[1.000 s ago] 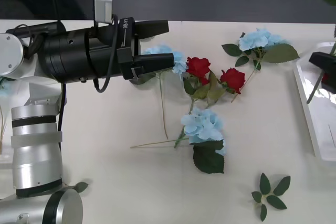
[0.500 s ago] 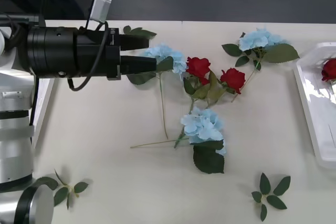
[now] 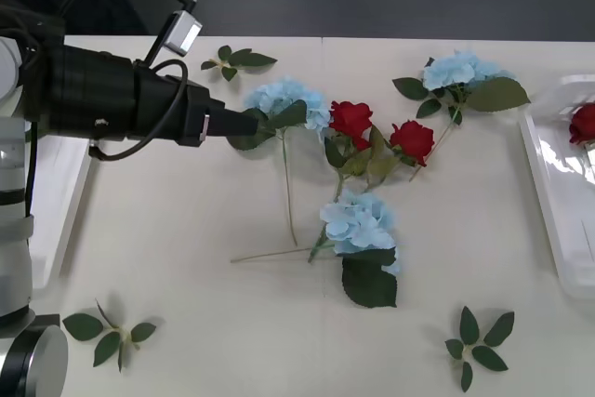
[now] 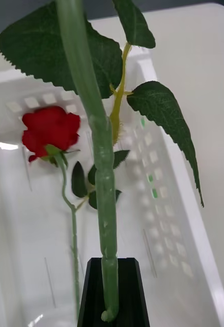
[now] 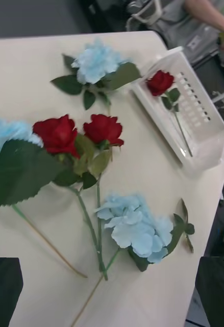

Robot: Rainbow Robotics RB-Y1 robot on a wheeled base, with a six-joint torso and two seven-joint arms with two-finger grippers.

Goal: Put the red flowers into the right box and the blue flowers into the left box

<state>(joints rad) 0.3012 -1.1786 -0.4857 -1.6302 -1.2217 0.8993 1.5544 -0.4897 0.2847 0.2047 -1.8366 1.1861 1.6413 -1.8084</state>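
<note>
We take the left arm's black end effector [image 3: 244, 124] as the one at work: in the front view it reaches in from nine o'clock over the pale bench [image 3: 186, 258], its tip at the big dark leaf of the nearest pale-blue artificial hydrangea head [image 3: 284, 99]. That bloom lies just past the tip toward three o'clock, and its thin stem [image 3: 287, 188] runs from the head down toward six o'clock, so the long axis is roughly square to the arm's reach (handy for closing across it, we judge). In the left wrist view its two fingers [image 5: 4, 291] sit wide apart at the corners, holding nothing, with the leaf close before them.

The left arm is plainly the nearer one. Two more blue heads lie on the bench, one at centre [image 3: 358, 222] and one toward one o'clock [image 3: 460, 69]; two deep-red artificial roses [image 3: 351, 120] lie between them, just beside the first bloom.

The right arm's end effector [image 4: 110, 294] is clamped on a green rose stem [image 4: 96, 153] above the shallow white plastic tray on the right [image 3: 548, 192], where one red rose [image 3: 584, 124] already lies. The white tray on the left [image 3: 65, 202] shows at the bench edge under the left arm (its contents hidden).
</note>
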